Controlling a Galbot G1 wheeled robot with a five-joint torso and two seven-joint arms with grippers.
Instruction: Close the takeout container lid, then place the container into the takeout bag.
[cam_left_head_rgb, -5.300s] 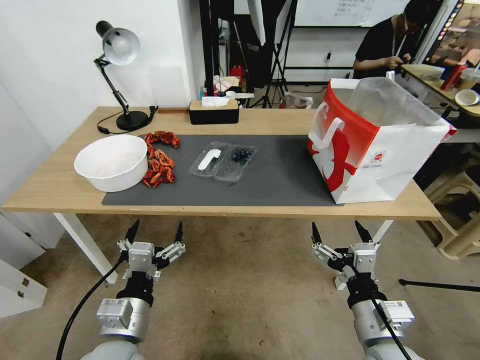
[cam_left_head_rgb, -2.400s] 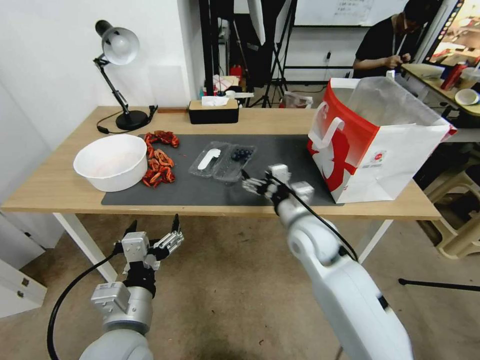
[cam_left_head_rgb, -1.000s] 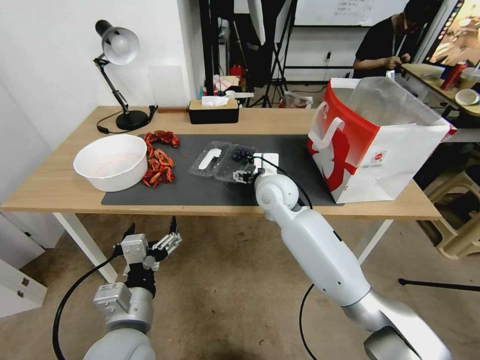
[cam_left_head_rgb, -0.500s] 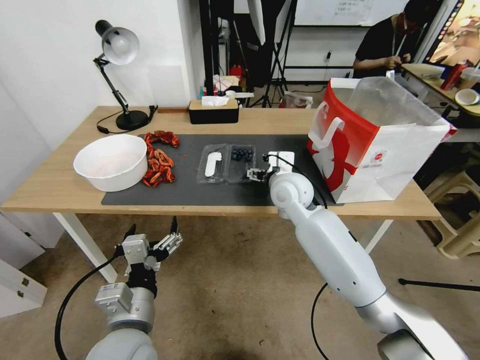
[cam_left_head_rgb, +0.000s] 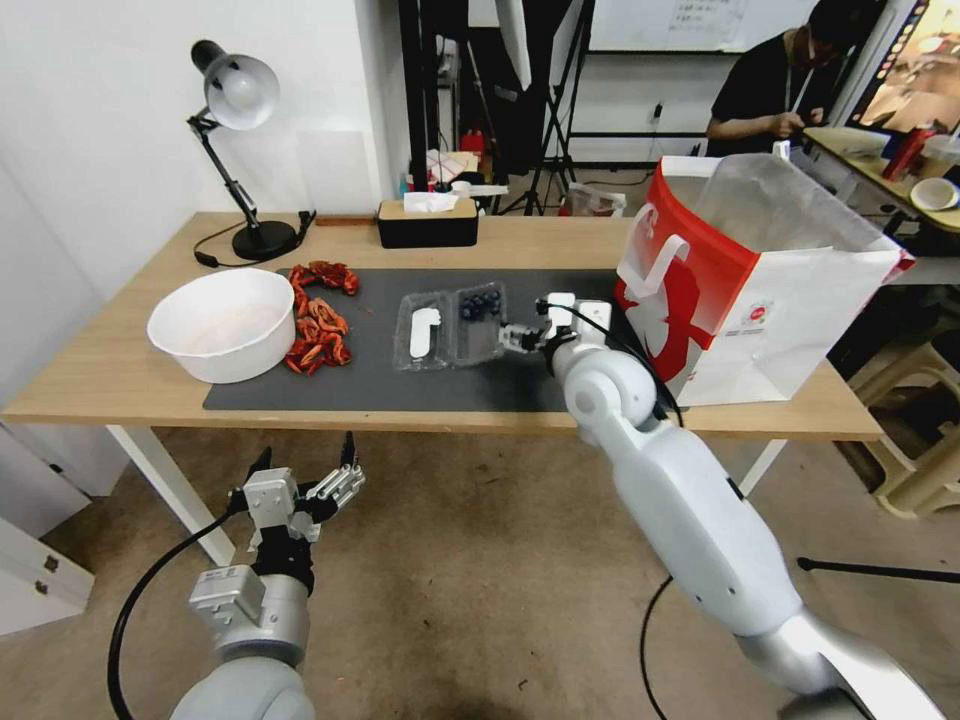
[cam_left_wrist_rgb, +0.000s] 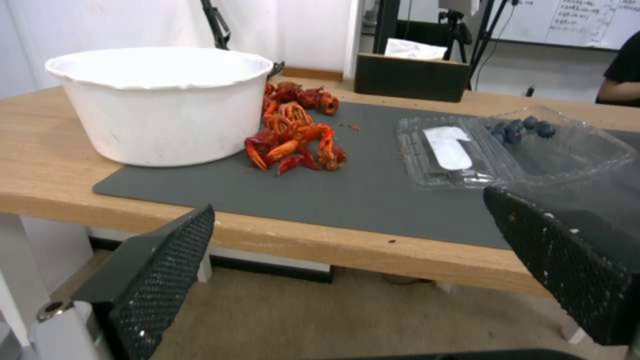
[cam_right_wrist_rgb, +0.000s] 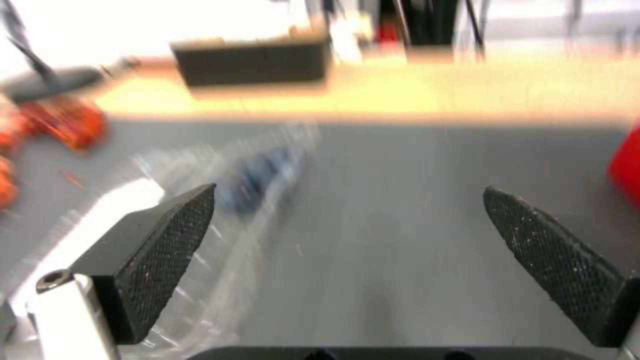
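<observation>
With the takeout container lying open on the bench, the open right gripper sits beside its berry half; closing requires folding the lid over.

A clear takeout container with dark blue berries is seen on a grey mat. Its lid bears a white label. The takeout bag is printed red and white. Black mesh-textured fingers are shown.
</observation>
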